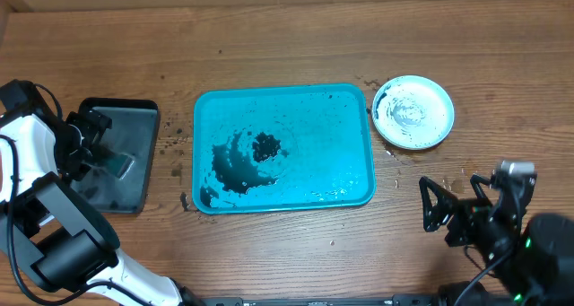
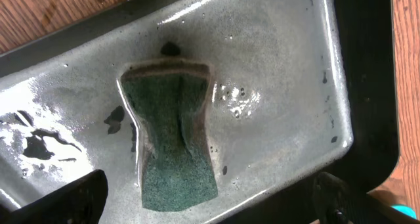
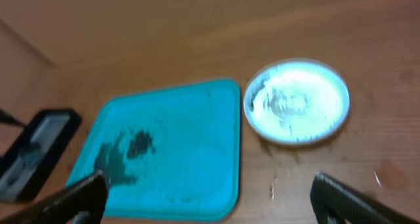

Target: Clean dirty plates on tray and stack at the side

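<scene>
Green sponge [image 2: 174, 135] fills the middle of my left wrist view. It lies flat in the wet black tray [image 2: 295, 73], pinched narrow at its waist, with small dark flecks and water around it. My left hand [image 2: 211, 209] hangs right above it. The two fingers [image 2: 82, 198] stand wide apart, one at each side of the sponge's near end, and I see no contact with it. From overhead, the left arm comes in at the lower left corner, bends up along the left edge of the bench [image 1: 296, 37], and turns its hand to the right, over the black tray.

My right hand [image 1: 430, 205] is at the lower right, above bare bench, with its fingers also spread wide and nothing between them. This arm is folded, its hand held high, near the front edge. The hand points to the left, and its camera looks across the bench to the two trays.

Between the two arms lies the turquoise tray [image 1: 332, 135], wet, with a smear of black dirt [image 1: 242, 158] in its left half. One round pale plate [image 1: 413, 112] sits on the bench just beside the tray's far right corner, well apart from the right hand. Grey smears show on its face. Whether other plates lie under it, I cannot tell.
</scene>
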Robot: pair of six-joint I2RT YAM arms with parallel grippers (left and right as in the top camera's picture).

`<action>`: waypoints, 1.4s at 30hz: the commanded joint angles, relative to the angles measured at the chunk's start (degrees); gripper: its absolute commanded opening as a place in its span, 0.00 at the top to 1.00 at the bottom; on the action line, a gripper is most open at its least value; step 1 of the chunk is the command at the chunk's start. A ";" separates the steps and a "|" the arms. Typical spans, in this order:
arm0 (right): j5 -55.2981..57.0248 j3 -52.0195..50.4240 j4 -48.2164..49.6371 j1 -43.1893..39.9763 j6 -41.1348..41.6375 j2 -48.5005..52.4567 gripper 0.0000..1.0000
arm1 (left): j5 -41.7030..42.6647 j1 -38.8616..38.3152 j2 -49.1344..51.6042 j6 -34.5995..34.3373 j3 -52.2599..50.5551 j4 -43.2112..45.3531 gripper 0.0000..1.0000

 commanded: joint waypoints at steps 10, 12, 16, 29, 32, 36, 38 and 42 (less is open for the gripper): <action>-0.55 -29.44 27.91 -1.49 -0.17 -19.54 0.00 | 0.37 -0.02 0.39 -0.55 -0.72 0.07 0.00; -1.27 -32.98 32.13 -2.32 -0.17 -21.49 0.00 | 0.37 -0.02 0.39 -0.55 -0.72 0.07 0.00; -1.55 -39.52 40.72 -3.89 -0.17 -24.39 0.00 | 0.37 -0.02 0.39 -0.55 -0.72 0.07 0.00; 2.89 -49.11 56.89 -5.90 -0.04 -24.35 0.00 | 0.39 -0.02 0.39 -0.52 -0.72 0.07 0.00; 5.25 -49.11 55.36 -6.69 -0.04 -24.35 0.00 | 0.39 -0.02 0.39 -0.55 -0.72 0.07 0.00; 9.14 -49.11 49.62 -7.08 -0.28 -24.35 0.00 | 0.39 -0.02 0.39 -0.55 -0.74 0.04 0.00; 9.42 -49.11 49.55 -7.08 -2.95 -24.35 0.00 | 0.37 -0.02 0.39 -0.55 -0.72 0.04 0.00; 9.44 -49.11 49.55 -7.06 -4.96 -24.35 0.00 | 0.37 -0.02 0.39 -0.55 -0.72 0.07 0.00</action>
